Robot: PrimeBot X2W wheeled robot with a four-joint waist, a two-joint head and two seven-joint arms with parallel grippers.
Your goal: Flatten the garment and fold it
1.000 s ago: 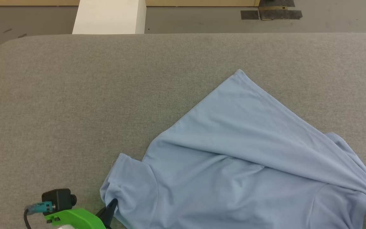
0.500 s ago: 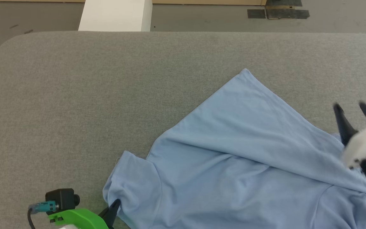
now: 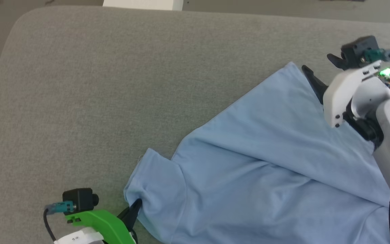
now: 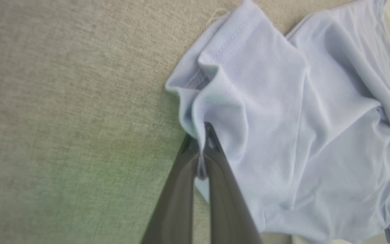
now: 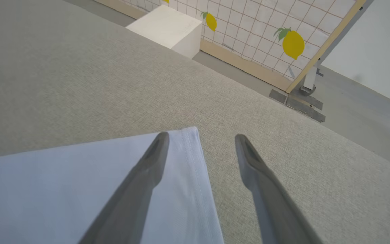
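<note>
The shirt (image 3: 266, 176) lies rumpled on the grey counter (image 3: 113, 84), toward our right and near side, with a long diagonal fold across the body. Left gripper (image 4: 201, 149): jaws together, clamped on a pinch of the sleeve (image 4: 242, 84) near its edge, low to the counter. We read this as an anchor that pins this side so the cloth can be pulled taut against it. Right gripper (image 5: 201, 137): jaws wide apart, nothing in them, poised at the far hem corner (image 5: 190, 135). One finger is over the cloth and the other over bare counter, so they straddle the stitched edge. We judge that placement to be a line-up for grabbing the corner, which could then be drawn away from the sleeve to spread the body flat. Flattening looks early, with no deliberate fold made yet. Risk: the soft knit may slip, or the jaws may catch only one layer.
</note>
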